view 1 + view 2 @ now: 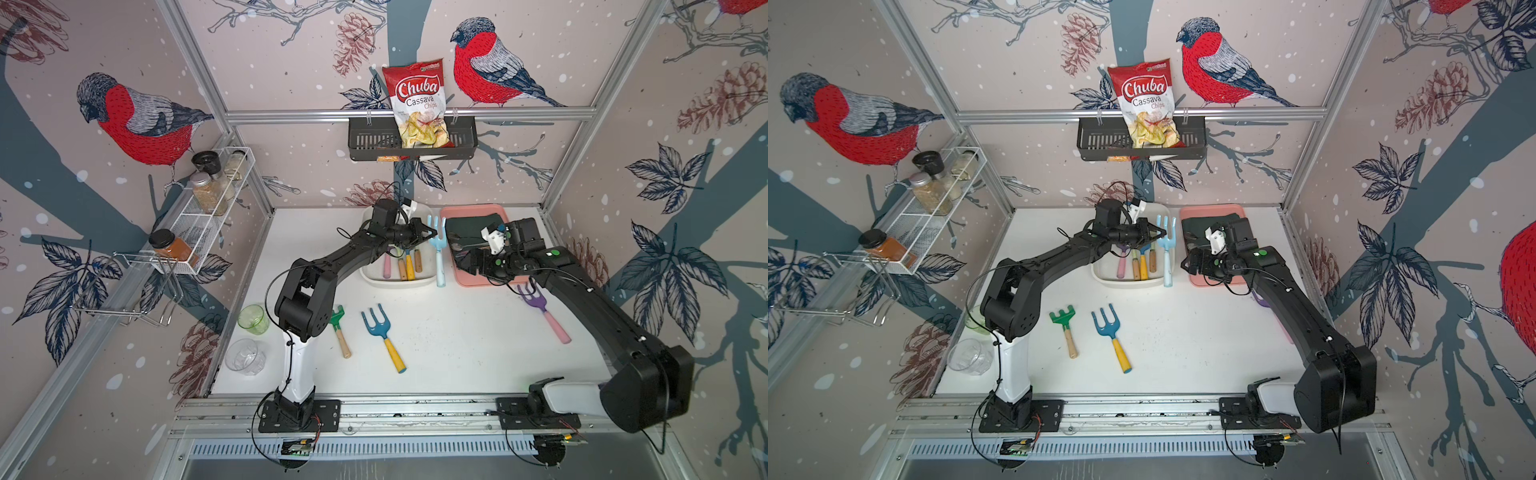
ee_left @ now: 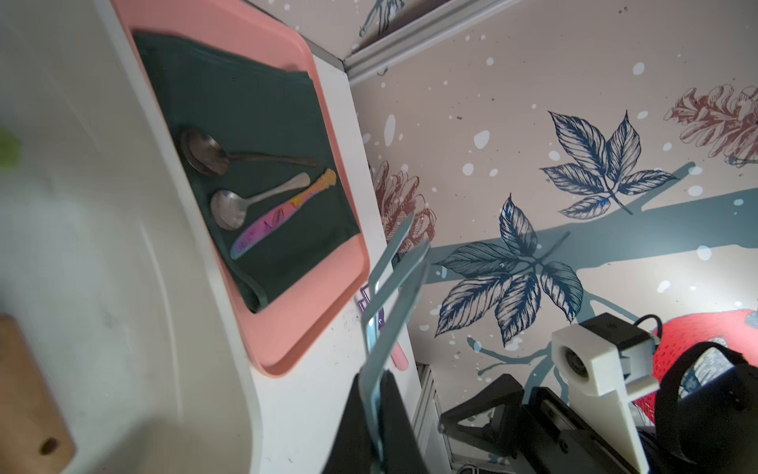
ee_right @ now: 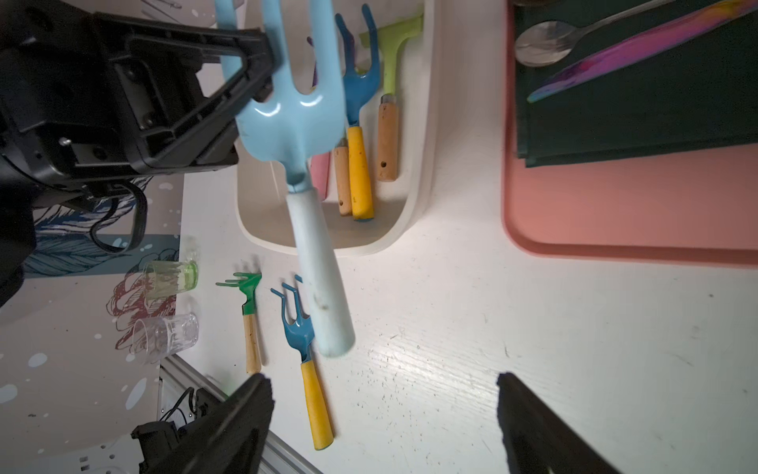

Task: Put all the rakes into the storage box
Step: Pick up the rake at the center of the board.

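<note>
left gripper (image 1: 432, 232) clamped on light-blue rake (image 1: 440, 270) | right gripper (image 3: 381, 381) wide apart, empty | storage box (image 1: 399, 282) held four tools (image 3: 360, 172) | three more lay on table (image 1: 457, 332)

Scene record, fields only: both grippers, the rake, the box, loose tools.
left gripper: shut on the light blue rake, gripped at its tines
right gripper: open, empty
light blue rake: lifted at the storage box rim, not yet inside
storage box: holds several hand tools
loose on table: green rake, blue fork, purple rake
</note>
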`<move>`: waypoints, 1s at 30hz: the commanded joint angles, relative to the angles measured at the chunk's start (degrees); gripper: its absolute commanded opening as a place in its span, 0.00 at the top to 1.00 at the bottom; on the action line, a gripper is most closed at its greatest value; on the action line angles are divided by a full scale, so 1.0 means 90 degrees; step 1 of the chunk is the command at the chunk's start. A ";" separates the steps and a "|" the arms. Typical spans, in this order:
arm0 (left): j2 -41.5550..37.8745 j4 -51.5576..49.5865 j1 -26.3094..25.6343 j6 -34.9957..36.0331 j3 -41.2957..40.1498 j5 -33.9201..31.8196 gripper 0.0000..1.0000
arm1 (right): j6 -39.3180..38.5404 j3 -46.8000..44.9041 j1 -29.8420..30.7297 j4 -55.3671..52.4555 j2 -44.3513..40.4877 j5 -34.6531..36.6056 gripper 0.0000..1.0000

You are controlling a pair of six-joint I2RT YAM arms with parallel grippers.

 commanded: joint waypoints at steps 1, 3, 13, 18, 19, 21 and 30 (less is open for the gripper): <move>0.0335 -0.0586 0.0244 0.0550 0.0452 -0.0157 1.00 | -0.0100 -0.0147 -0.0320 -0.0051 -0.0193 -0.0264 0.11; 0.0650 -0.0792 0.0387 0.0685 0.0843 -0.0168 1.00 | -0.0180 -0.0212 -0.0453 -0.0138 -0.0264 -0.0262 0.11; 0.2285 -0.1445 0.0622 0.0829 0.2744 -0.0110 1.00 | -0.0368 -0.0272 -0.0833 -0.0266 -0.0148 -0.0281 0.10; 0.2650 -0.1481 0.0635 0.0790 0.3054 -0.0147 1.00 | -0.0433 -0.0267 -0.0882 -0.0258 -0.0085 -0.0368 0.11; 0.2686 -0.1471 0.0635 0.0780 0.3055 -0.0165 1.00 | -0.0446 -0.0276 -0.0892 -0.0251 -0.0076 -0.0380 0.11; 0.2753 -0.1442 0.0635 0.0770 0.3055 -0.0188 1.00 | -0.0457 -0.0295 -0.0897 -0.0249 -0.0057 -0.0399 0.11; 0.3026 -0.1475 0.0615 0.0751 0.3232 -0.0178 1.00 | -0.0560 -0.0383 -0.0988 -0.0288 -0.0091 -0.0414 0.11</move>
